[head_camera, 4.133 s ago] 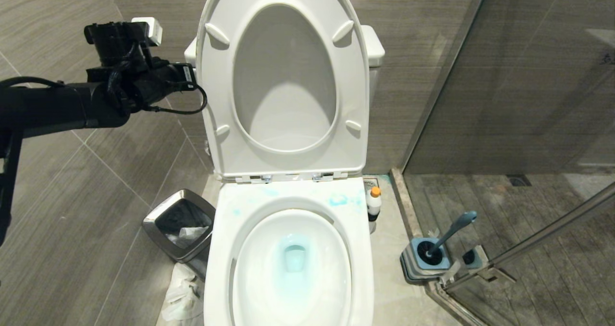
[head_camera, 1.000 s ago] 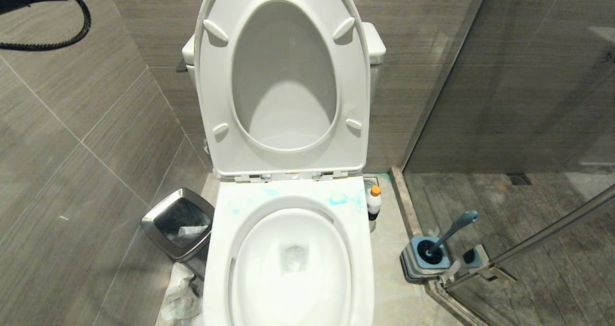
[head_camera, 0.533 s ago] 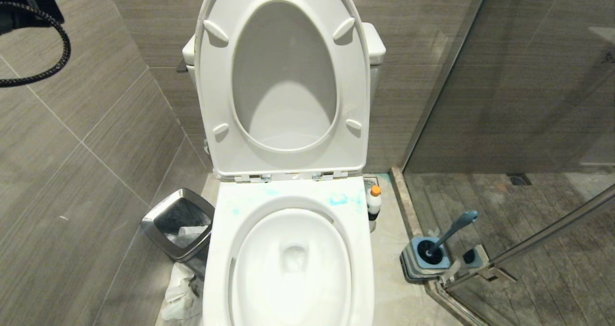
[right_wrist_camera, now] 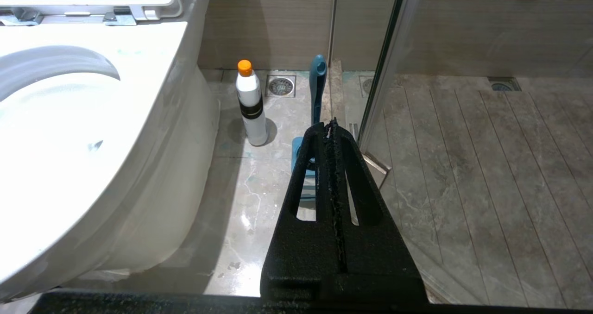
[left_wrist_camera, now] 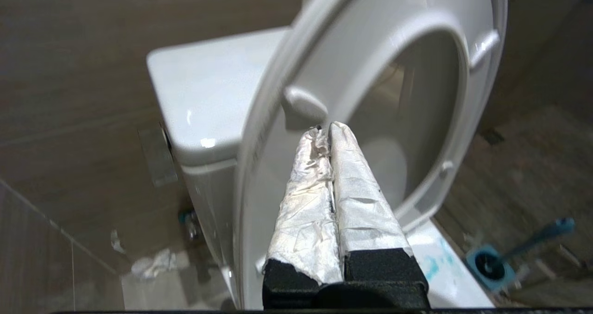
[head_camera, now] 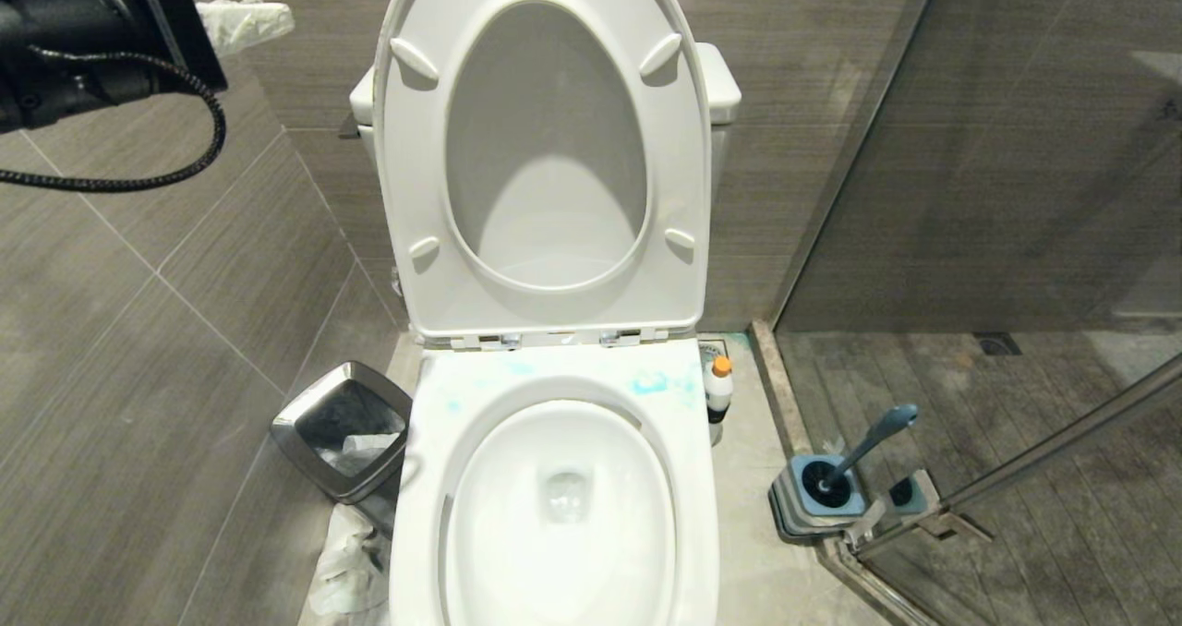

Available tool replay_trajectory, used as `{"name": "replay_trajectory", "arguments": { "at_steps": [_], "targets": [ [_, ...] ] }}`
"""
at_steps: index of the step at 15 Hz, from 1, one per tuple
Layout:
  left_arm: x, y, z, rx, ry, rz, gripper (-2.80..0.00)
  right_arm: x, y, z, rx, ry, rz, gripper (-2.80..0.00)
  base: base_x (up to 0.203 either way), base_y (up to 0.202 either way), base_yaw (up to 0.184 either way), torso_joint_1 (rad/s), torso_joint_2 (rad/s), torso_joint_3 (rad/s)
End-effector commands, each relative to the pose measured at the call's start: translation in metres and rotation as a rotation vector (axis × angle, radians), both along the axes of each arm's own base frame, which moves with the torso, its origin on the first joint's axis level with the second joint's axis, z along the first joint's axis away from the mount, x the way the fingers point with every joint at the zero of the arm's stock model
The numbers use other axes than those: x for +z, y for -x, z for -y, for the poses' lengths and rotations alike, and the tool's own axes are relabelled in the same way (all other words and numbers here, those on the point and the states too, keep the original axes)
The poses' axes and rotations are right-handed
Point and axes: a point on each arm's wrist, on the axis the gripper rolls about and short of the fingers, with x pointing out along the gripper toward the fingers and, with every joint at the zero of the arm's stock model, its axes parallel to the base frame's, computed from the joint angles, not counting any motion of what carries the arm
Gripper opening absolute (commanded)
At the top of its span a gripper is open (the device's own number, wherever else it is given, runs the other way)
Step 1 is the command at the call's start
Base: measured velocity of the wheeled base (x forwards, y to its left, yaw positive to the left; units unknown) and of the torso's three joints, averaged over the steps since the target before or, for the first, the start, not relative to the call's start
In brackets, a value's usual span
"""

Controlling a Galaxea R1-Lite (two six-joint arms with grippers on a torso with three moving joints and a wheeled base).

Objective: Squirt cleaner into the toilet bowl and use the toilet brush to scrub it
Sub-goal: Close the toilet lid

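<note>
While toilet brush (head_camera: 863, 451) sits docked | left claw (left_wrist_camera: 328, 131) closed, seemingly empty

A white toilet bowl (head_camera: 420, 478) with blue smears is seen. The cleaner (head_camera: 717, 391) is white, orange-capped. The toilet brush (head_camera: 873, 441) is blue.

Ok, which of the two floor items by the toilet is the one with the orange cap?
The cleaner, the small white bottle standing upright right beside the bowl. The brush sits farther out by the glass door, leaning in its blue base, and has no cap.
</note>
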Motion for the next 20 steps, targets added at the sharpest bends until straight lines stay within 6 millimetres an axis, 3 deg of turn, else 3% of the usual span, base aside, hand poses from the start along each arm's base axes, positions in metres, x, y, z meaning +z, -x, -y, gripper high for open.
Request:
{"name": "replay_trajectory", "arguments": {
  "at_steps": [1,4,6,8,11,20],
  "targets": [
    [0.008,-0.042,0.003,-0.01,0.039,0.012,-2.8,-0.006,-0.002,0.0,0.0,0.0,-0.02,-2.8,0.0,0.0,0.0,0.0,0.0,0.0],
    [0.015,-0.088,-0.005,0.014,0.089,0.049,-2.8,-0.006,-0.002,0.0,0.0,0.0,-0.019,-2.8,0.0,0.0,0.0,0.0,0.0,0.0],
    [0.004,-0.114,-0.024,0.068,0.099,0.07,-2.8,-0.006,-0.002,0.0,0.0,0.0,-0.021,-2.8,0.0,0.0,0.0,0.0,0.0,0.0],
    [-0.005,-0.129,-0.031,0.081,0.106,0.106,-2.8,-0.006,-0.002,0.0,0.0,0.0,-0.02,-2.8,0.0,0.0,0.0,0.0,0.0,0.0],
    [-0.014,-0.14,-0.029,0.076,0.117,0.097,-2.8,-0.006,-0.002,0.0,0.0,0.0,-0.021,-2.8,0.0,0.0,0.0,0.0,0.0,0.0],
    [-0.017,-0.145,-0.015,0.025,0.145,0.121,-2.8,-0.006,-0.002,0.0,0.0,0.0,-0.021,-2.8,0.0,0.0,0.0,0.0,0.0,0.0]
  ]
}}
